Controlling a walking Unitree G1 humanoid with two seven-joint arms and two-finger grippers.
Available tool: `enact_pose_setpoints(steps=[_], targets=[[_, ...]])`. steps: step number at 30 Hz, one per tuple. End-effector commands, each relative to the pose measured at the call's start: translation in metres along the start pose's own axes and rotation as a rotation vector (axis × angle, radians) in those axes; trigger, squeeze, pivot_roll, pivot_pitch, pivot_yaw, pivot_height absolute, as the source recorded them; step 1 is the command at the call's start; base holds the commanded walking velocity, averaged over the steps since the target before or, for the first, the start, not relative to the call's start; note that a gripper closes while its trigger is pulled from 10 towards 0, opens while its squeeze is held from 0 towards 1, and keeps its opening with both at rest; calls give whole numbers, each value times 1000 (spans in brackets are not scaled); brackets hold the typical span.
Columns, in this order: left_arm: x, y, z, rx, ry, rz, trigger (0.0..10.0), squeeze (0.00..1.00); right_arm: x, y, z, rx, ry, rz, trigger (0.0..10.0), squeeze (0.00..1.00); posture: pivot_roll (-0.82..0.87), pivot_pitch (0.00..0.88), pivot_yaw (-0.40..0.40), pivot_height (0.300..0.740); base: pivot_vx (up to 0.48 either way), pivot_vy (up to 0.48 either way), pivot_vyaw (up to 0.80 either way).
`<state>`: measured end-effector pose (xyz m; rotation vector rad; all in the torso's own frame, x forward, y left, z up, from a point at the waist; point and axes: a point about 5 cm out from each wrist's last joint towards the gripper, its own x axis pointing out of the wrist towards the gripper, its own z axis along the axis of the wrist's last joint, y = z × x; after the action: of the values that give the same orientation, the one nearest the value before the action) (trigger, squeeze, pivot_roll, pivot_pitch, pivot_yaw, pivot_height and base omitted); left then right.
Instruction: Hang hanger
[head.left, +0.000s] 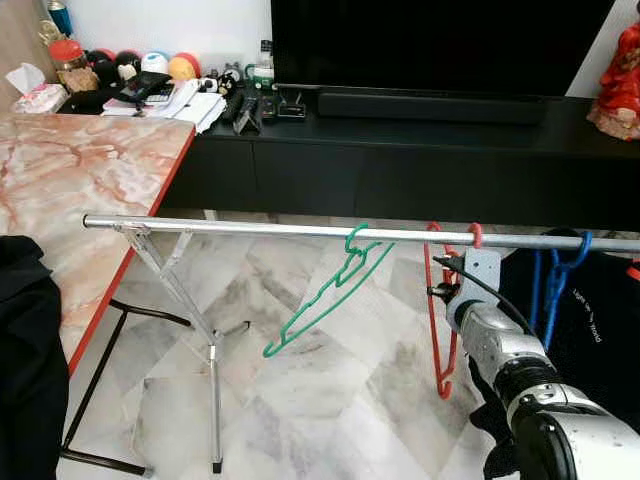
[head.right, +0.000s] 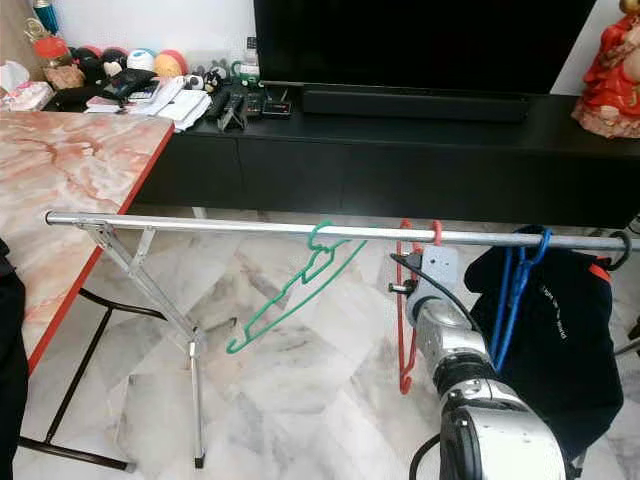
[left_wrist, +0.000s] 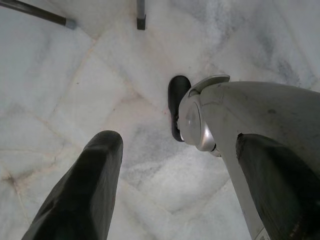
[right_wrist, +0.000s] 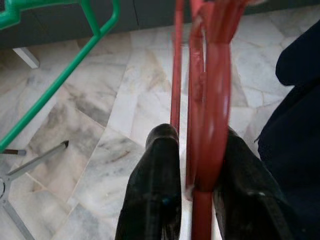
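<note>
Floor: pale veined marble tiles lay under the whole scene.
Television: a large dark screen stood on a long black cabinet at the far side, with a dark soundbar before it.
Bench: a pink-veined marble top with a red edge stood on the robot's left, with clutter on the cabinet beyond its far end.
Rail: a silver bar ran across the view on a folding metal stand.
Dark garment: it hung at the rail's right end on a black hanger, beside an empty blue one; small white print on the cloth was too fine to read.
Green hanger: thin green plastic, hooked on the rail near its middle, body swung tilted down toward the left.
Red hanger: thin red plastic bars, glossy; its hook sat over the rail between the green hanger and the blue one, and its body hung straight down beside the garment.
Right end effector: clenched on the red hanger, one black finger pressed on each side of the bars, just below the rail; the silver arm reached up from the lower right.
Left end effector: released, its black fingers spread wide apart, pointing down at the marble floor beside the robot's leg and foot.
Figurine: a red figure stood on the cabinet's right end.
</note>
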<state>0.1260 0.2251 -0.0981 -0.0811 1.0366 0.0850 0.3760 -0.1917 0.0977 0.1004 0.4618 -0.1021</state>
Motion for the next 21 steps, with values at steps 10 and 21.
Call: enact_pose_setpoints(steps=[10, 21], targets=[[-8, 3, -28, -6, 71, -30, 10000, 0, -8, 1, 3, -39, -209, 9, 10000, 1000, -1, 138, -17, 740, 0, 0, 0], [0, -4, -6, 45, 17, 6, 10000, 0, -56, 23, 16, -153, -583, 52, 10000, 184, -57, 130, 36, 740, 0, 0, 0]])
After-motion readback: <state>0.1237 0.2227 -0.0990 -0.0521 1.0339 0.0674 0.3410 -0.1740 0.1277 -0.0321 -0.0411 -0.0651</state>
